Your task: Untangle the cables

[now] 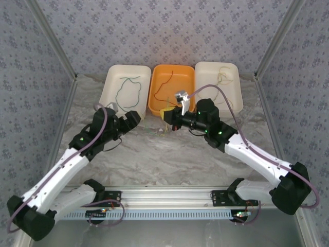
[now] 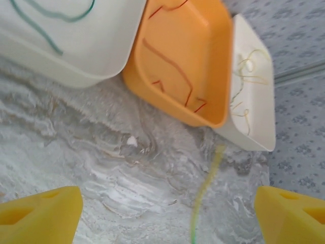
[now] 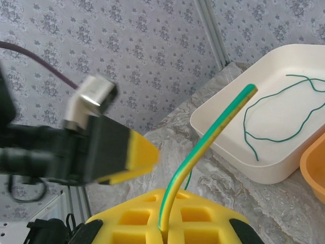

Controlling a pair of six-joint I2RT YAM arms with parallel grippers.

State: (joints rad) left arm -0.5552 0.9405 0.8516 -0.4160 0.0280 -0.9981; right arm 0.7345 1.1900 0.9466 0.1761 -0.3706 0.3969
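Note:
My right gripper [image 3: 165,235] is shut on a yellow-and-green striped cable [image 3: 213,129], which rises from between its yellow pads towards the left white tray [image 3: 223,147]. In the top view the right gripper [image 1: 168,117] hangs just in front of the orange tray [image 1: 152,103]. My left gripper [image 1: 135,119] faces it from the left, open, with its fingertips [image 2: 45,211] far apart. The same striped cable [image 2: 205,185] hangs blurred between them, touching neither. A green cable [image 1: 128,91] lies in the left white tray, a red cable [image 2: 170,68] in the orange tray, and yellow-cream cables [image 2: 246,76] in the right white tray [image 1: 234,90].
The three trays stand side by side against the back wall. The striped cable hangs above the marble table between the grippers. A left finger [image 3: 129,152] sits close beside the held cable in the right wrist view. Patterned walls close in both sides.

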